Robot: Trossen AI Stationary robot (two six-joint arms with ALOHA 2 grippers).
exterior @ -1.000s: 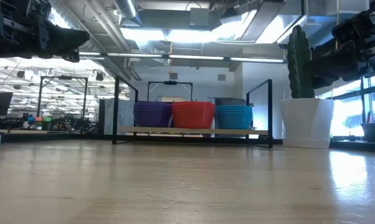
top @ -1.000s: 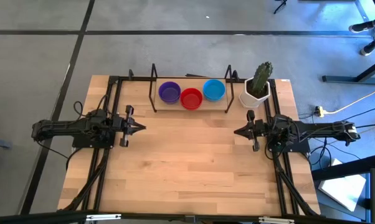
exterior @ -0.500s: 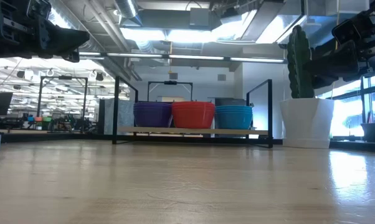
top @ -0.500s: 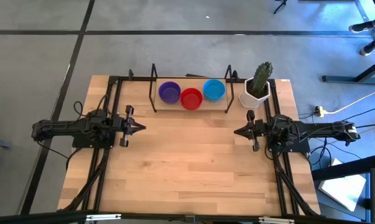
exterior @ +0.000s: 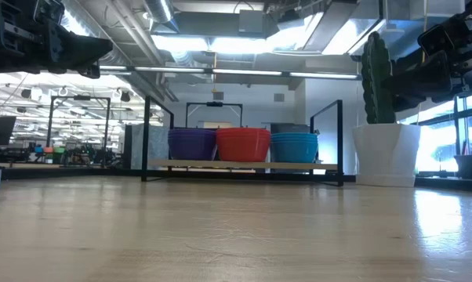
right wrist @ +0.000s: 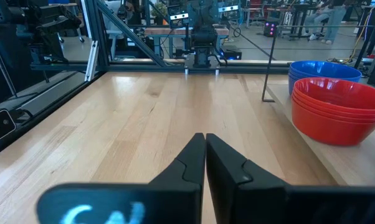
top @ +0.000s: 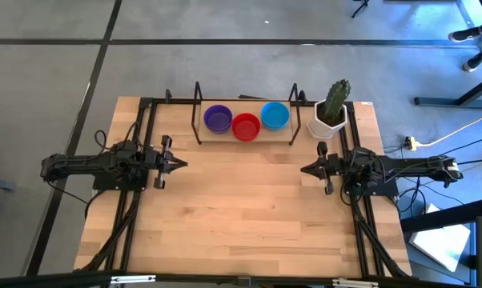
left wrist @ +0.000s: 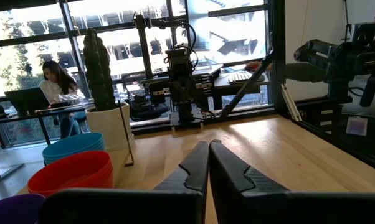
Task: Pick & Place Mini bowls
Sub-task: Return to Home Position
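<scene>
Left gripper (top: 182, 164) pressed together, empty, out left of the wooden shelf (exterior: 220, 164), right gripper (top: 304, 170) likewise, out right of it, smooth round plastic bowls nested on it, purple stack (top: 218, 118), red stack (top: 246, 126), blue stack (top: 275, 115).

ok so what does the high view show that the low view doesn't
High view only: both arms whole, the left gripper and right gripper pointing at each other across the table, and the open tops of the purple stack, red stack and blue stack.
Low view only: the stacks' sides, banded with nested rims, plus the room and ceiling lights behind.
Both: the three stacks in a row on the shelf, with the cactus pot beside it.
</scene>
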